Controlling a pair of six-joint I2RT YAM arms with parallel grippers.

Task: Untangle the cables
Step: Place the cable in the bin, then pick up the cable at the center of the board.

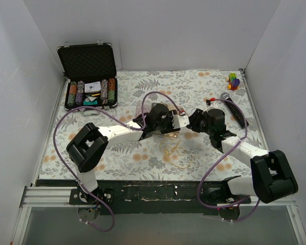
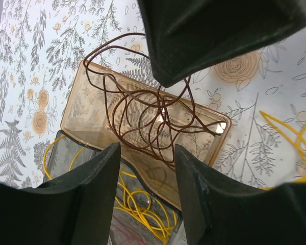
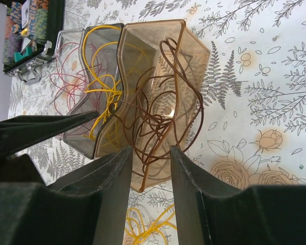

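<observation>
Top external coverage is filled mostly by a floral-printed table cloth [image 1: 194, 87], walled in white on three sides. At its near edge the white-and-black left arm [image 1: 117, 133] and right arm [image 1: 245, 149] are bolted, and both are bent inward so that their heads meet near the middle of the table. An open black case of striped poker chips [image 1: 89, 76] is set at the far left corner.

Under the grippers three transparent plastic trays are lined up side by side, as shown by the right wrist view: an amber tray [image 3: 148, 46], a smoky grey tray [image 3: 86, 122] touching it, and a clear tray [image 3: 66, 46] beyond. The cables are found sorted among them. A tangle of thin brown wire [image 3: 163, 102] is held in the amber tray and spills above its rim, thin yellow wire [image 3: 104, 76] is coiled in the grey tray, and thin pink wire [image 3: 66, 84] is laid in the clear one. More loose yellow wire [image 1: 174, 150] is left on the cloth, nearer the arm bases.

The left gripper [image 2: 145, 158] is seen with its fingers spread apart above the amber tray, nothing pinched. The right gripper [image 3: 149, 153] is likewise parted, with brown loops just beyond its tips.

A dark microphone [image 1: 233, 107] is laid at the right, and a small cluster of coloured blocks [image 1: 234, 80] is placed at the far right corner.
</observation>
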